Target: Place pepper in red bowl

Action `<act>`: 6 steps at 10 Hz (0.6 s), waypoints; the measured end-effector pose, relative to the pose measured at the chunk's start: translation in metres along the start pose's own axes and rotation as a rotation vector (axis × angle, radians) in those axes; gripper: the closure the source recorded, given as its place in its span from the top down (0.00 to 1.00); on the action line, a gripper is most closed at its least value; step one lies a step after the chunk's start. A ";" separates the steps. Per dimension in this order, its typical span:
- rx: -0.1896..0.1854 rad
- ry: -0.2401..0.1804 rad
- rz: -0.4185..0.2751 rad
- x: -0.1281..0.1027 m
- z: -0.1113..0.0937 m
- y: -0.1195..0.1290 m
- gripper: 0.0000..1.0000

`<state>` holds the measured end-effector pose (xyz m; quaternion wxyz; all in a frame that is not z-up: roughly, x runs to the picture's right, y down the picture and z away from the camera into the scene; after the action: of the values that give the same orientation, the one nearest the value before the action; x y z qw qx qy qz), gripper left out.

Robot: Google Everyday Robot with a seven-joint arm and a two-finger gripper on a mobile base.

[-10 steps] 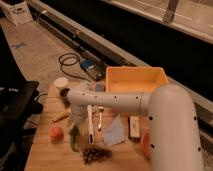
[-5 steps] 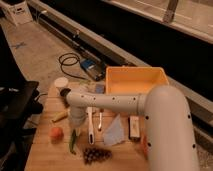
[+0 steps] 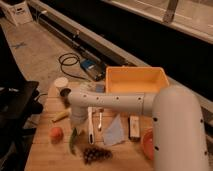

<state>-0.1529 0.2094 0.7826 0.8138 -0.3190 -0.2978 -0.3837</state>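
Pepper point(image 3: 73, 140) lies flat on the tabletop point(image 3: 50, 157), a slim dark green curve at the near left. The round orange-red fruit point(image 3: 56, 133) is just to its left and the bunch of grapes point(image 3: 96, 154) just to its right. The arm reaches across from the right, and its tool point(image 3: 77, 122) is right at the pepper's upper end, pointing down. Whether the tool is wide or narrow, I cannot tell. The white wrist hides it, and I cannot say if it touches the pepper.

By my read, this is the pick-up step: the tool is lined up with the target and the pepper is not lifted. The red bowl point(image 3: 146, 144) sits well apart at the near right edge, half hidden behind the big white arm link.

Next up is a lift of the pepper, with care taken around the fruit and grapes on either side. The lift must be high enough to clear the white utensil point(image 3: 90, 125), the blue cloth point(image 3: 114, 131) and the brown bar point(image 3: 134, 127), all lying between pepper and bowl. The last move is a carry rightward to the bowl, not the big yellow tub point(image 3: 135, 80) behind.
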 end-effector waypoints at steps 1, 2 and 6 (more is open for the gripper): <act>0.009 0.028 0.019 0.004 -0.016 0.005 0.00; 0.008 0.049 0.043 0.010 -0.026 0.014 0.00; 0.043 0.128 0.233 0.052 -0.076 0.079 0.00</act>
<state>-0.0429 0.1698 0.7510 0.8768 -0.3089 -0.2142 -0.2999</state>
